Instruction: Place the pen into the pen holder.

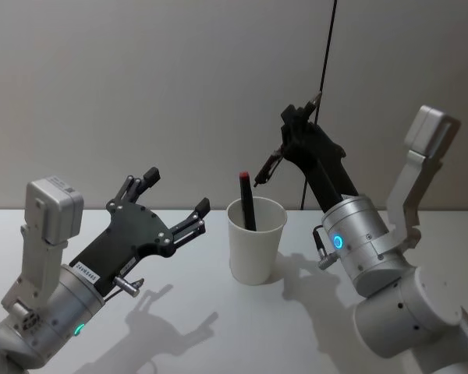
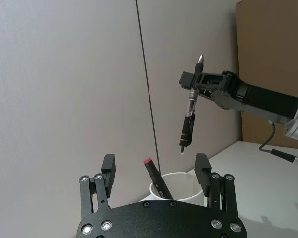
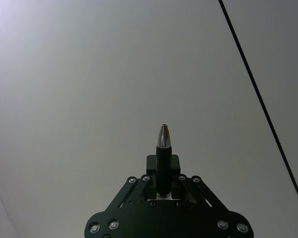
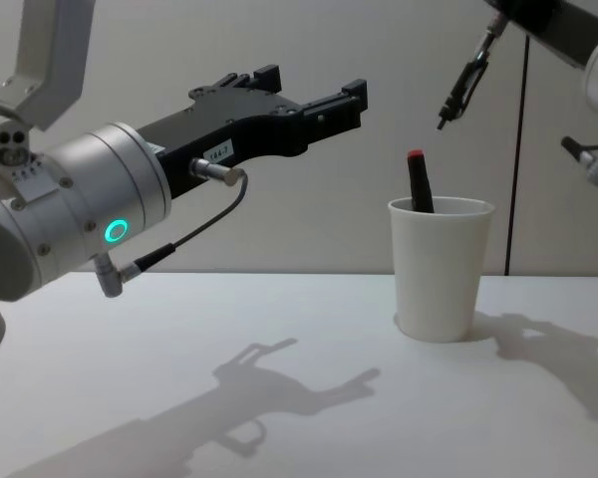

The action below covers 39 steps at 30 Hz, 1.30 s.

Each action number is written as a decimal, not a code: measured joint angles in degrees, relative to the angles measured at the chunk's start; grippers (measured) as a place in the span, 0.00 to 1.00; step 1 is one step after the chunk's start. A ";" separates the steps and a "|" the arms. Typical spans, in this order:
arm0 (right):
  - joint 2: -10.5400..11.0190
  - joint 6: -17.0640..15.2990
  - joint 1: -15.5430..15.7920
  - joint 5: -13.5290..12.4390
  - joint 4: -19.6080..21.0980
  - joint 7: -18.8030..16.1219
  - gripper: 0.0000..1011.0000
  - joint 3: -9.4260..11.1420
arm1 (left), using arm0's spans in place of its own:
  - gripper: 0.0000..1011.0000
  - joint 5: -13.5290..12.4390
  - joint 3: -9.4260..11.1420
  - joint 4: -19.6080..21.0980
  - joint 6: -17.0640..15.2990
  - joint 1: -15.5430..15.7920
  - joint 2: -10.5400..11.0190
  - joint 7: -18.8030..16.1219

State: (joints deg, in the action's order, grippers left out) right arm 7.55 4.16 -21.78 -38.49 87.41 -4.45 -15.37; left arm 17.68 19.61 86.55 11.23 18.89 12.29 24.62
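Observation:
A dark pen (image 1: pixel 267 167) with a silver tip hangs tilted in the air, my right gripper (image 1: pixel 295 132) shut on its upper part. Its lower end is above the pen holder (image 1: pixel 255 249), a white paper cup standing on the table. In the left wrist view the pen (image 2: pixel 188 124) hovers over the pen holder (image 2: pixel 181 181). A black marker with a red cap (image 1: pixel 246 199) leans inside the cup. My left gripper (image 1: pixel 175 192) is open and holds nothing, left of the cup at about rim height.
The white table (image 1: pixel 179 327) runs around the cup. A thin black line (image 1: pixel 326 54) goes up the wall behind the right gripper. A brown board (image 2: pixel 268 59) stands at the wall on the right side.

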 joint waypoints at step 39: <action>2.33 3.75 -1.72 22.50 -3.11 1.84 0.14 -7.61 | 0.99 0.00 0.00 0.00 0.00 0.00 0.00 0.00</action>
State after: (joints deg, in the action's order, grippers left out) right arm 9.88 7.91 -23.50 -16.00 84.30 -2.61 -22.98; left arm 17.69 19.61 86.55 11.23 18.89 12.28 24.62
